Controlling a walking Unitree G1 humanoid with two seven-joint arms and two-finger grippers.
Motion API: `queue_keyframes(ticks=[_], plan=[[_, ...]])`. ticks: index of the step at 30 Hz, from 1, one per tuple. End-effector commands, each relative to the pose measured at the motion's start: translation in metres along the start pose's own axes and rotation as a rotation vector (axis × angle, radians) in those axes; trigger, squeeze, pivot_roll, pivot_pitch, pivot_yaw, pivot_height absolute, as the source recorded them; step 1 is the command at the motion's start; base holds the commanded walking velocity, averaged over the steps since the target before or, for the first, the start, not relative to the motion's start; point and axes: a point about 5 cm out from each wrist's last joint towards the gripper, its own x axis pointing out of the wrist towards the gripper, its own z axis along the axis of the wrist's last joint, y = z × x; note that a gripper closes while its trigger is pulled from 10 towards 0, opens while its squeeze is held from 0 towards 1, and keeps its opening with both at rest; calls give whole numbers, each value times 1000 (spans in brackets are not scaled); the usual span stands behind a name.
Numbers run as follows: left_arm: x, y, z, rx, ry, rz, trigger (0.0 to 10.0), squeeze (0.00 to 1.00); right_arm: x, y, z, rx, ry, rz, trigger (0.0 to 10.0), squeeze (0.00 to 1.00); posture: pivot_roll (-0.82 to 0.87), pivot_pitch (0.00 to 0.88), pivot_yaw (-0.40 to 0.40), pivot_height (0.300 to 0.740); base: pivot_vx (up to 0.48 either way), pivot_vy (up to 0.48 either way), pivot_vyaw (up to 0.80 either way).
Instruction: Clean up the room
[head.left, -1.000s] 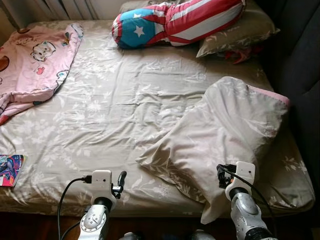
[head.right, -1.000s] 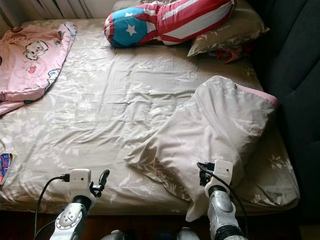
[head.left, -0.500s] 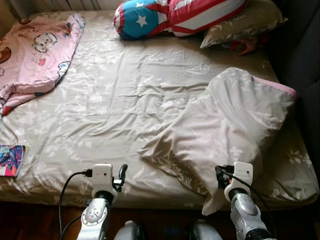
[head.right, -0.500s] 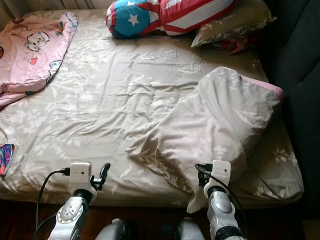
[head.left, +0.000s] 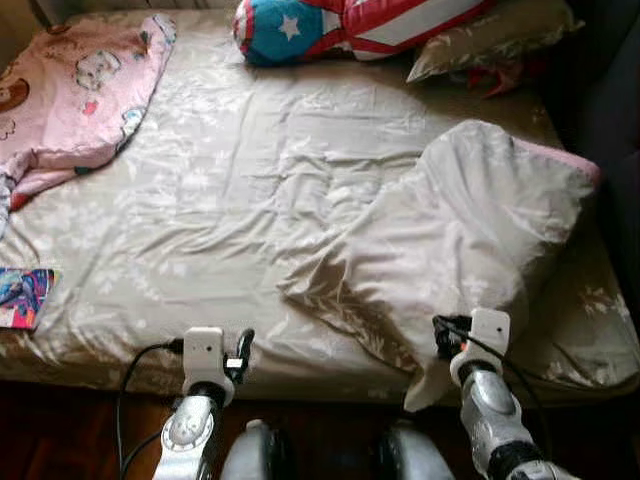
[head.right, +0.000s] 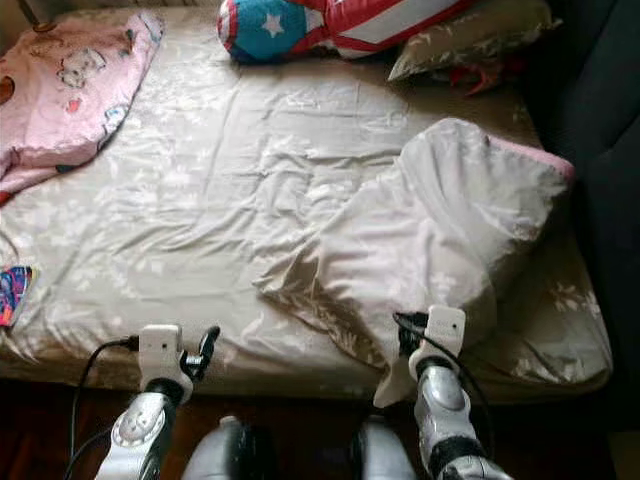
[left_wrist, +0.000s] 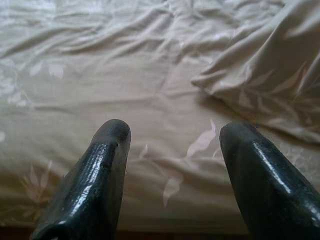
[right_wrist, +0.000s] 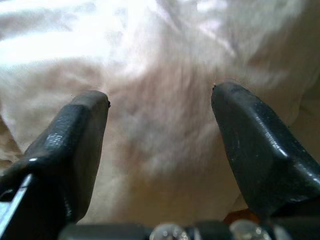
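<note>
A beige floral bed (head.left: 200, 220) lies before me. A crumpled beige duvet (head.left: 470, 230) with a pink edge is heaped on the bed's right side, one corner hanging over the near edge. My right gripper (right_wrist: 160, 130) is open, close against that hanging fabric; its wrist (head.left: 478, 345) is at the near right edge. My left gripper (left_wrist: 172, 145) is open above the sheet at the near edge, with the duvet's corner (left_wrist: 260, 85) ahead of it. A pink cartoon blanket (head.left: 70, 90) lies at the far left.
A star-and-stripe cushion (head.left: 340, 20) and a beige pillow (head.left: 490, 40) sit at the head of the bed. A colourful book (head.left: 20, 297) lies at the near left edge. A dark headboard or wall (head.right: 600, 120) runs along the right side. Dark wooden floor (head.left: 70, 430) is below.
The camera has tilted down and the whole scene has shifted up, bringing more of the floor and my body into view. Both grippers keep their places at the bed's near edge.
</note>
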Motion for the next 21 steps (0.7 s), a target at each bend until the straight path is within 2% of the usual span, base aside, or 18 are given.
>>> queue_keyframes(ticks=[1,5,8,9,14,16,21], plan=[[-7,4,-9,-5,40,13,10000,0,-2,-1,-4,43,10,-17,10000,0,-48,261,62,646,0,0,0],[-8,4,-10,-4,43,12,10000,0,0,0,0,41,-1,-17,10000,0,-48,261,62,646,0,0,0],[-9,4,-11,-4,46,13,10000,0,3,0,8,93,-37,-29,10000,0,-43,261,62,646,0,0,0],[-11,5,-12,-3,49,14,10000,0,5,1,14,126,-63,-28,10000,1000,-42,261,62,646,0,0,0],[-12,6,-13,-1,54,15,10000,0,10,4,25,160,-93,-20,10000,1000,-38,261,61,646,0,0,0],[-12,6,-12,2,53,15,10000,0,12,5,32,201,-116,-35,10000,1000,-38,263,61,646,0,0,0],[-12,6,-13,9,55,10,10000,0,12,8,32,212,-114,-41,10000,1000,-44,264,62,646,0,0,0]])
